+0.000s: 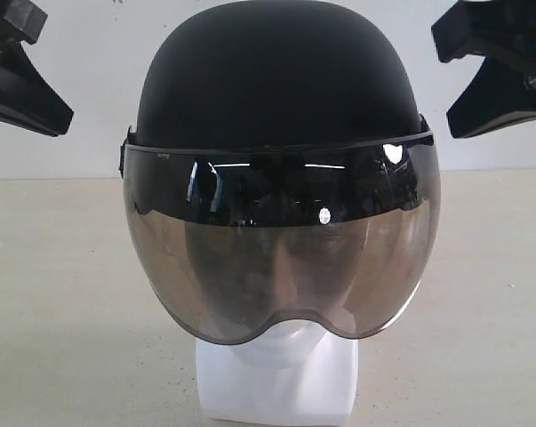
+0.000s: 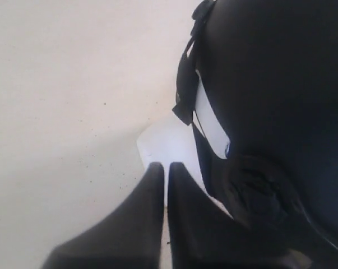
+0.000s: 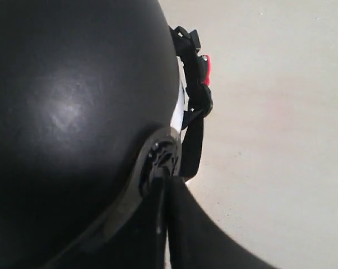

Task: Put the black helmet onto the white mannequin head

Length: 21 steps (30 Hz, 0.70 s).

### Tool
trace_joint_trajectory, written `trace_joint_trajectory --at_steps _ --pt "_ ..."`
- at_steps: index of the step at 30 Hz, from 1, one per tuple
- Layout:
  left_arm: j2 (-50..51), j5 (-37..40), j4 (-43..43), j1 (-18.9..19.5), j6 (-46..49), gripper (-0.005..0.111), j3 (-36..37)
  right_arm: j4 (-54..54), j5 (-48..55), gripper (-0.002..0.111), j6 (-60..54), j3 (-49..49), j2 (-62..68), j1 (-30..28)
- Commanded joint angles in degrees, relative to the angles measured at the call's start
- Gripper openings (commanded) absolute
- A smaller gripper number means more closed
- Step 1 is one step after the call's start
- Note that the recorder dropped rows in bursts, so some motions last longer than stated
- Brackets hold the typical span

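So at this point the black helmet [image 1: 276,80] sat square on top of the white mannequin head [image 1: 276,382], shell level. The smoky visor [image 1: 281,258] hung down over the face, so only the chin and the squared neck base showed underneath. The head itself stood upright on the table [image 1: 54,294]. By my read the job was pretty much done, since nothing looked crooked or half-seated.

My left fingers [image 2: 146,218] were pinched nearly together with just a thin slit between them and nothing in there. They hung up beside the head on its left, clear of the shell. My right fingers [image 3: 202,224] were pressed fully together, also empty, up on the other side of the head. From my right wrist camera the tips lined up with the visor pivot. I couldn't tell from that view if they touched it, but the outside camera showed a gap. I figure both sat high and wide like that so the helmet could settle on its own without me nudging it.

The chin strap [image 2: 185,84] dangled loose behind the head, and its buckle [image 3: 194,67] had a small red tab [image 3: 207,64].

Branding-wise there was nothing: no logo, sticker or text I could read on the shell or visor.
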Motion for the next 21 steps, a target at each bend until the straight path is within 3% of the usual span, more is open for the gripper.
trace_joint_trajectory --at_steps 1,6,11,21 --pt "0.7 -0.7 -1.6 0.3 1.1 0.004 -0.2 -0.3 -2.2 0.0 -0.4 0.3 1.0 -0.3" --pt "0.7 -2.0 -2.5 0.3 1.1 0.004 -0.2 2.7 -5.1 0.0 -0.3 0.3 0.8 -0.3" --pt "0.5 -0.6 -10.4 0.3 4.5 0.004 -1.0 10.3 -5.2 0.0 -4.2 0.3 0.6 -0.3" --pt "-5.5 3.1 -15.1 0.0 6.3 0.004 -6.8 15.7 -2.8 0.0 -6.0 0.2 -5.9 -0.3"
